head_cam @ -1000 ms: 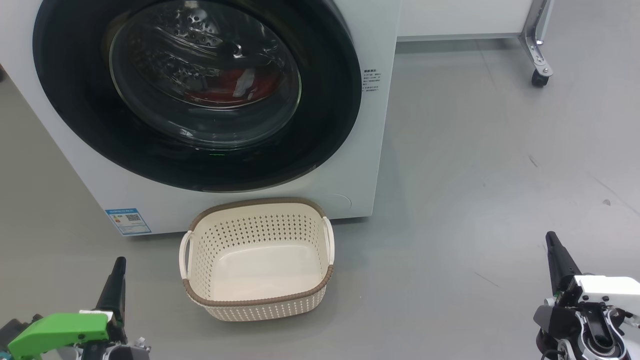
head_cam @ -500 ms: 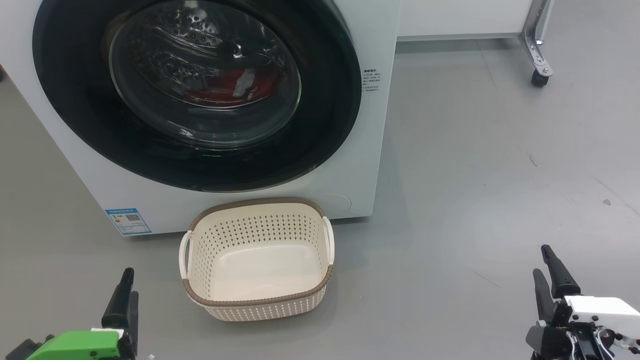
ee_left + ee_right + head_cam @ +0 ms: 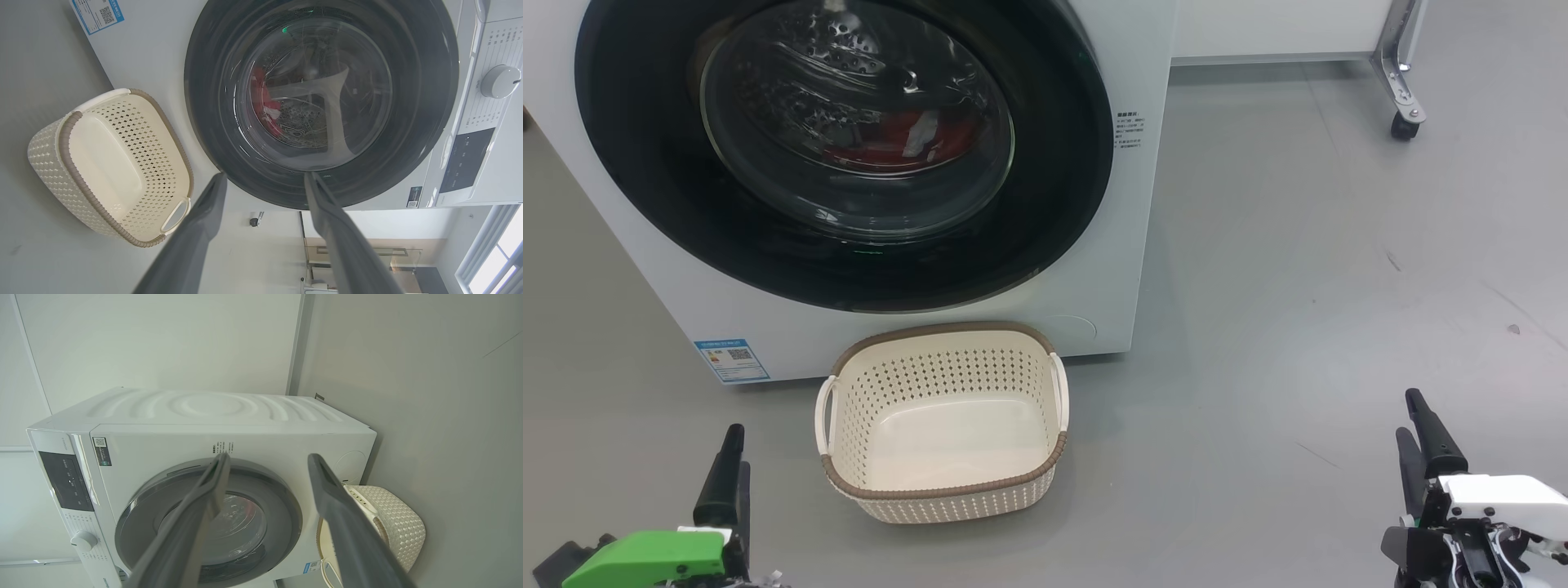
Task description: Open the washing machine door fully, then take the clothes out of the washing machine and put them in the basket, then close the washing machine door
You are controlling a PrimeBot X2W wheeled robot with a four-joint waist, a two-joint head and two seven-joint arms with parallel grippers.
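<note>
The basket (image 3: 947, 493) is sitting empty on the smooth grey floor (image 3: 1258, 367), between my left gripper (image 3: 735, 449) and right gripper (image 3: 1410, 415). I am holding the fingers of both spread apart, gripping nothing. Just behind it the white washing machine (image 3: 1131, 245) is standing with its glossy black door (image 3: 645, 180) shut, and red clothes (image 3: 882, 147) are showing through the glass. A wheeled metal leg (image 3: 1401, 98) is standing farther back.

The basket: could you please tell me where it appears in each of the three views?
Head view: the basket sits lower centre, on the floor before the washing machine.
Left wrist view: at the left, mid-height.
Right wrist view: lower right, partly behind a finger of the right gripper.
Shared landmark: the blue label sticker, near the basket in all three.
</note>
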